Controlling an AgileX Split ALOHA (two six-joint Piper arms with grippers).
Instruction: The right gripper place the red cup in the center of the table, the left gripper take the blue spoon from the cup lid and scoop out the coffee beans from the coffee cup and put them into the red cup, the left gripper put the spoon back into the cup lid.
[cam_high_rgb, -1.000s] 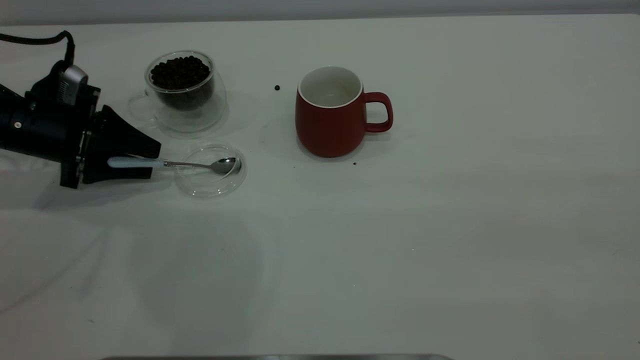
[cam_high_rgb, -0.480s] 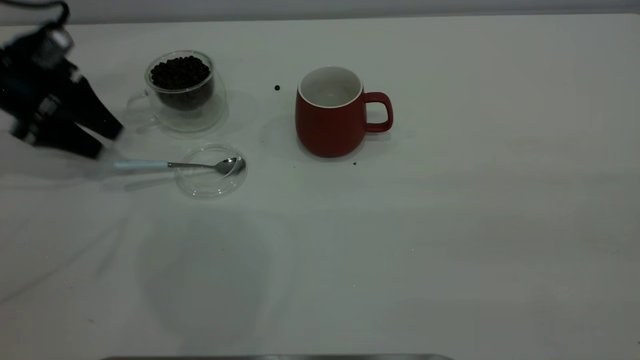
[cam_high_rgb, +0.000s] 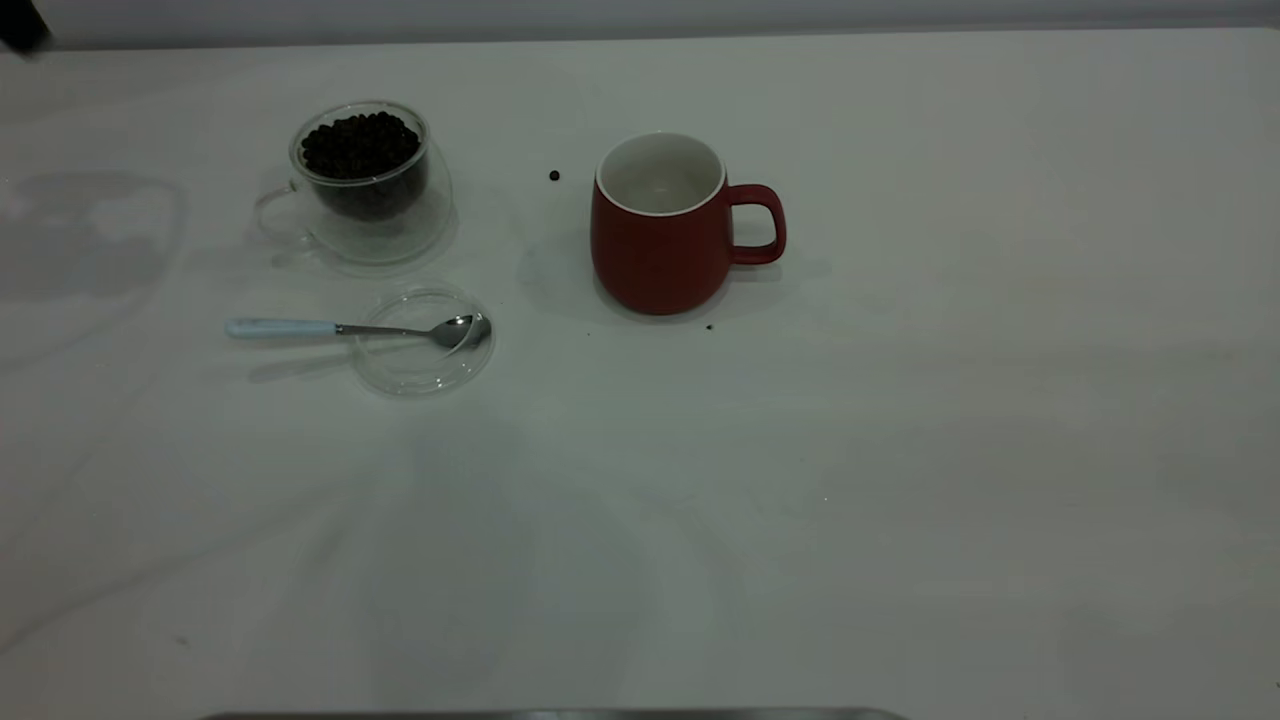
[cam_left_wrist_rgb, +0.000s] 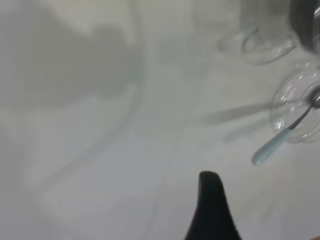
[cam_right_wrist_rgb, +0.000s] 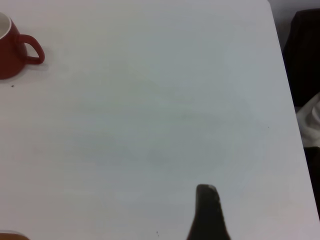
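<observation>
Red cup (cam_high_rgb: 660, 235) stands upright near the table (cam_high_rgb: 900, 480) centre, handle toward the right arm's side, well apart from the coffee cup (cam_high_rgb: 365, 185) heaped with coffee beans (cam_high_rgb: 360, 145); blue spoon (cam_high_rgb: 350, 328) rests with its bowl in the cup lid (cam_high_rgb: 422, 342) and handle out over the rim, judged parked for an easy regrasp. Left gripper (cam_left_wrist_rgb: 212, 207) hangs above bare table near the spoon, right gripper (cam_right_wrist_rgb: 207, 212) far off over bare table, one finger visible each, so spread cannot be told, nothing held; plain white surface with faint creases and two stray beans (cam_high_rgb: 554, 176) near the red cup, grey wall behind.

The exterior view looks steeply down at the table (cam_high_rgb: 900, 450). Both wrist views hang high, the left showing its spoon (cam_left_wrist_rgb: 280, 141), the right its red cup (cam_right_wrist_rgb: 12, 47)
</observation>
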